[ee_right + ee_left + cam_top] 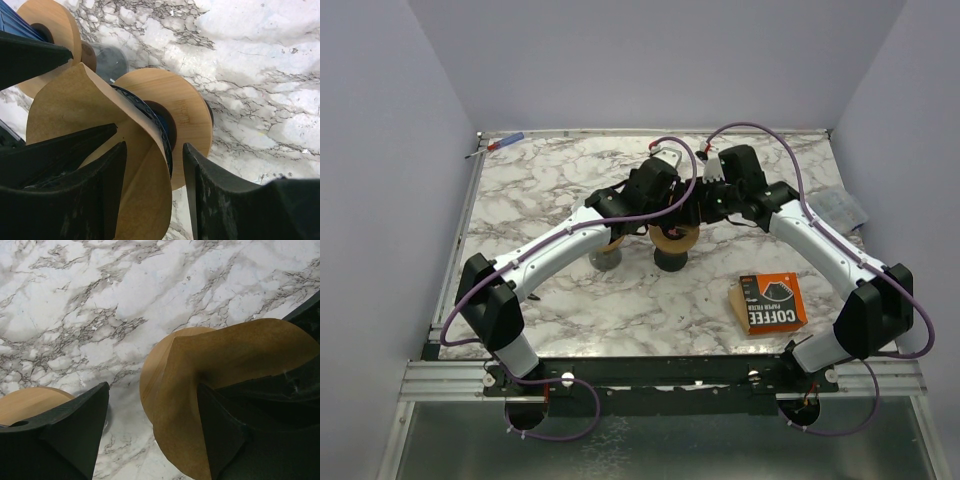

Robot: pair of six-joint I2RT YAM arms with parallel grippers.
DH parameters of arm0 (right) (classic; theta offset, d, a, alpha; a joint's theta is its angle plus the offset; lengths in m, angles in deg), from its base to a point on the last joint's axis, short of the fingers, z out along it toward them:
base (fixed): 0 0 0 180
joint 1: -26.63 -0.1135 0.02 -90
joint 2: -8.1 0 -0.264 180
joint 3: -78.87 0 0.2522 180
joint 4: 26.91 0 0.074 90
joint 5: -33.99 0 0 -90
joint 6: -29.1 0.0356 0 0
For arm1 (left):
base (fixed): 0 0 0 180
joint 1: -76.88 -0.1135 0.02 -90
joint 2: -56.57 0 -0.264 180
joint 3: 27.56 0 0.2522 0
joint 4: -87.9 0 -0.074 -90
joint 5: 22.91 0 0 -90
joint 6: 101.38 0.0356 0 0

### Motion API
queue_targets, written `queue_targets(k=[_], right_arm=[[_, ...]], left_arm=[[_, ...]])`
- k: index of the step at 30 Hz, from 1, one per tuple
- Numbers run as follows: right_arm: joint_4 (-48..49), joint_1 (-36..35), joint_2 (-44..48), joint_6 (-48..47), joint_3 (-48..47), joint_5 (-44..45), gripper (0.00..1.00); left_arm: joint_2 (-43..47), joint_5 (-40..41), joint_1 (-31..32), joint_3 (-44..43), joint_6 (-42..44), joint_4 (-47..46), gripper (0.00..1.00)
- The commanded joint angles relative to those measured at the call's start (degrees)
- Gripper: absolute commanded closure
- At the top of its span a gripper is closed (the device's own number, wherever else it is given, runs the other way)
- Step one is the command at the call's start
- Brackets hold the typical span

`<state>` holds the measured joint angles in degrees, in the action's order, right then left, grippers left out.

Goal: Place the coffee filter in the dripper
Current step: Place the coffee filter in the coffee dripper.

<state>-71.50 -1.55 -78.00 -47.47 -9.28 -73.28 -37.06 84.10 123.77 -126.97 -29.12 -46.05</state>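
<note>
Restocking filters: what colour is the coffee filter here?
Plain tan-brown. The coffee filter shows best in the right wrist view.

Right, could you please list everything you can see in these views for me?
coffee filter: one, brown paper, held up by the black-based dripper, among both pincers' fingers
drippers: two, tan wooden collars, one on a black base and one on a grey base, mid-table under the arms
filter box: one, orange and black, near right part of the table
plastic bag: one, clear, right edge of the table
pen-like tool: one, red and blue, far left corner
table: one, white marble with grey veins
left pincer: one, black, jaws apart, filter against one finger
right pincer: one, black, jaws apart, filter edge between them
</note>
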Motion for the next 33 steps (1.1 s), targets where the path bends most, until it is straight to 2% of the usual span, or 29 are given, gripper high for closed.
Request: queue_targets(k=[1, 18, 26, 27, 28, 33], right_arm=[[1.1, -0.3, -0.7, -0.2, 1.0, 0.3, 0.48], [-2.7, 0.2, 0.8, -0.7, -0.9, 5.1, 0.52], [-3.7, 1.1, 1.6, -1.1, 0.0, 5.3, 0.52], [-3.9, 4.6, 1.8, -1.2, 0.2, 5.6, 0.52], [-4.1, 1.8, 2.0, -1.4, 0.3, 5.8, 0.52], [-4.5, 2.3, 2.9, -2.3, 0.8, 6.0, 0.52]], left_arm=[[-0.2, 1.2, 0.3, 0.7, 0.7, -0.6, 0.29], [1.8, 4.9, 0.3, 2.9, 3.3, 0.2, 0.45], [1.6, 4.7, 0.1, 2.4, 3.7, 0.2, 0.46], [1.6, 4.6, 0.1, 2.3, 3.8, 0.3, 0.47], [1.6, 4.6, 0.1, 2.3, 3.8, 0.2, 0.47], [1.6, 4.6, 0.0, 2.3, 4.1, 0.3, 0.47]])
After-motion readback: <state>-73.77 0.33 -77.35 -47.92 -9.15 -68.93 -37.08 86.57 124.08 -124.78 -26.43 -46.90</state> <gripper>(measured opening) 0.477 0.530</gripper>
